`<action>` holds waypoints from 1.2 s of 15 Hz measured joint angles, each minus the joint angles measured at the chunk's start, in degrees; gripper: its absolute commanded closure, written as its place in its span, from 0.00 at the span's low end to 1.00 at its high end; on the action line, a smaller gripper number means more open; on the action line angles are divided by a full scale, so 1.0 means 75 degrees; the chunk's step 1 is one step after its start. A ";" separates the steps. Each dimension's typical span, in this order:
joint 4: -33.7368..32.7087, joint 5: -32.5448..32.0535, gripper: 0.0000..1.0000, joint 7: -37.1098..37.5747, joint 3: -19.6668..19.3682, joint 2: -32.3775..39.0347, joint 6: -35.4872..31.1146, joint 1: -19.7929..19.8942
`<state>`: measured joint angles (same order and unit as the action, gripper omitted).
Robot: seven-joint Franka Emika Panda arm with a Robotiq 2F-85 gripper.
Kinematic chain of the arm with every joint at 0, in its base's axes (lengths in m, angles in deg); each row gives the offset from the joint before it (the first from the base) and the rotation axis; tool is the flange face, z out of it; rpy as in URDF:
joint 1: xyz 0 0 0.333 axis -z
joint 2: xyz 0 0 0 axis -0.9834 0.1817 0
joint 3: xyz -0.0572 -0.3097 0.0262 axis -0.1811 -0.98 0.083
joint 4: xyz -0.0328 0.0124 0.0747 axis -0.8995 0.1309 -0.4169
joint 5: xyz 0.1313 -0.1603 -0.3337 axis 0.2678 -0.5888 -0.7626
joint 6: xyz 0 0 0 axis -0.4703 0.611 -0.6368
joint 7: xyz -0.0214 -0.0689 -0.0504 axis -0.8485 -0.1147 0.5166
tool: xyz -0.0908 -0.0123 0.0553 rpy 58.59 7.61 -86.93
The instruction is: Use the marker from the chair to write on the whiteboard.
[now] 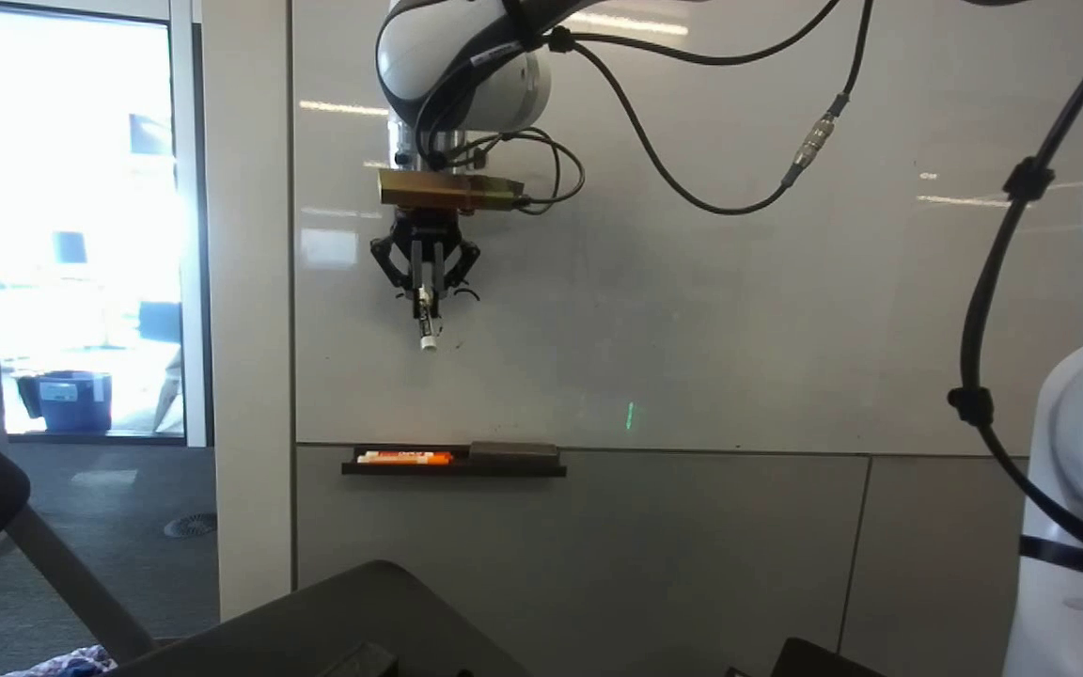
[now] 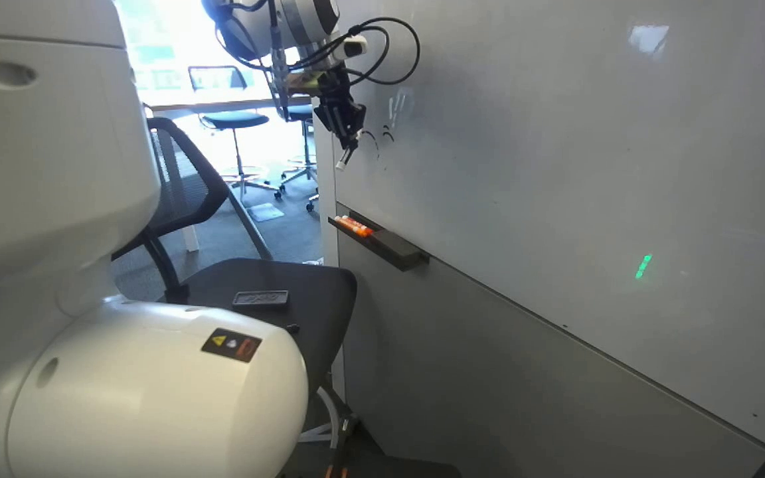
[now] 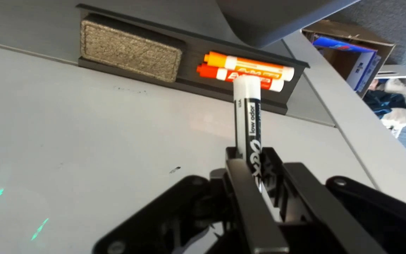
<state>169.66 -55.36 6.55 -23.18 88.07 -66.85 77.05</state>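
Note:
My gripper [image 1: 424, 303] is shut on a black-and-white marker [image 3: 247, 120] in front of the whiteboard [image 1: 692, 282]. It also shows in an exterior view [image 2: 350, 142] and in the wrist view [image 3: 250, 155]. The marker's white end [image 1: 428, 343] points down and away from the board, tilted. Its writing end is hidden behind the fingers, and I cannot tell if it touches the board. Black curved marks [image 2: 372, 139] are on the board beside the gripper, and a short black mark [image 3: 175, 169] shows in the wrist view. The dark chair [image 2: 316, 282] stands below.
A black tray [image 1: 546, 471] on the wall under the board holds a grey eraser [image 3: 130, 49] and orange and red markers [image 3: 259, 67]. Green streaks [image 2: 643, 266] show on the board. A dark rectangular object [image 2: 260, 299] lies on the chair. A cardboard box [image 3: 347, 30] is on the floor.

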 measured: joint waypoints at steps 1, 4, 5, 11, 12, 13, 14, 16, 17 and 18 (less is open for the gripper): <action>0.0045 0.0325 0.95 -0.0225 0.0031 -0.0017 0.0015 -0.0013; 0.0249 0.1503 0.94 -0.1193 0.0140 -0.0182 0.0149 -0.0059; 0.0326 0.1911 0.93 -0.1604 0.0174 -0.0273 0.0299 -0.0072; 0.0875 0.3074 0.94 -0.3266 0.0271 -0.0704 0.1499 -0.0142; 0.1023 0.3116 0.94 -0.3453 0.0298 -0.0684 0.1528 -0.0169; 0.1173 0.3167 0.94 -0.3635 0.0338 -0.0634 0.1518 -0.0201; 0.1320 0.3229 0.94 -0.3807 0.0392 -0.0560 0.1477 -0.0241; 0.1580 0.3426 0.94 -0.4189 0.0514 -0.0388 0.1295 -0.0346; 0.1693 0.3523 0.94 -0.4345 0.0569 -0.0310 0.1180 -0.0398; 0.1787 0.3600 0.94 -0.4483 0.0623 -0.0235 0.1077 -0.0447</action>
<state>183.06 -28.37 -27.07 -18.51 86.31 -58.77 73.70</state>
